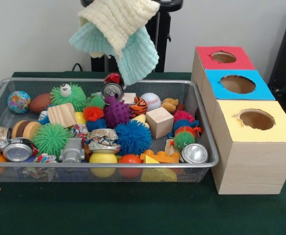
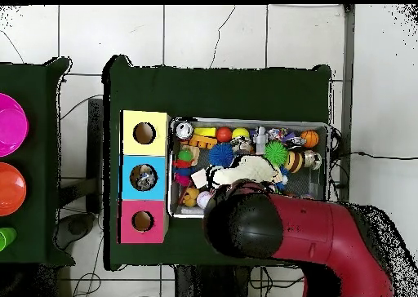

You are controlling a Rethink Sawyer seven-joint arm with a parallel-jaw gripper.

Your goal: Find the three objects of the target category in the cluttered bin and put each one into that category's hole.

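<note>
Two knitted cloths hang bunched together high over the back of the wire bin (image 1: 108,166): a cream one (image 1: 118,22) over a teal one (image 1: 135,56). My gripper (image 1: 111,7) holds them from above and is above the top edge of the front view. In the overhead view the cream cloth (image 2: 249,172) shows over the bin's middle, beside the red arm (image 2: 318,232). The bin holds spiky balls, crushed cans, wooden blocks and small balls. To its right stand three boxes with round holes: red (image 1: 224,57), blue (image 1: 237,84) and yellow (image 1: 256,119).
A purple spiky ball (image 1: 116,111), a blue one (image 1: 133,137), a wooden cube (image 1: 159,122), a baseball (image 1: 151,101) and a can (image 1: 113,90) lie beneath the cloths. Green cloth covers the table (image 1: 133,210). Coloured round discs (image 2: 10,124) sit on a neighbouring table.
</note>
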